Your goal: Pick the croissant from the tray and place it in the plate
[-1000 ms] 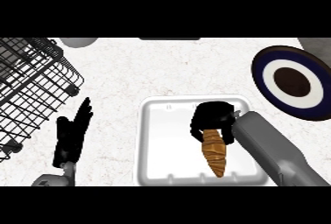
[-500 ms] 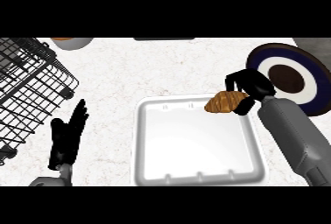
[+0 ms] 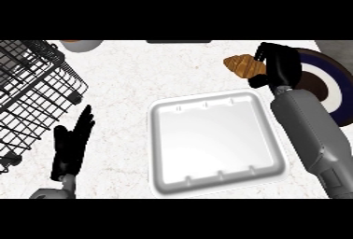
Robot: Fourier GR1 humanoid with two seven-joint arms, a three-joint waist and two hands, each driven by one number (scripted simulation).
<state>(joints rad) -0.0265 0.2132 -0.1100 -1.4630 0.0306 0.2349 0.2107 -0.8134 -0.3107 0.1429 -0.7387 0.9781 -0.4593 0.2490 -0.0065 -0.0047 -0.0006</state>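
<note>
Croissant (image 3: pixel 241 65) sits upper right of the frame, off the tray (image 3: pixel 160 144), above its upper right corner and over bare counter (image 3: pixel 138 79). It's just left of the plate (image 3: pixel 329 63) and not over it. The right hand (image 3: pixel 279 63) is touching its right end, black fingers curled round it in a grip, with most of the pastry sticking out to the left. That hand and its grey forearm overlap the plate's left side (dark rim, white ring, brown centre). Left hand (image 3: pixel 72 144) lower left, fingers straight, pointing up, holding nothing, resting. Wire basket (image 3: pixel 34 88) upper left.
</note>
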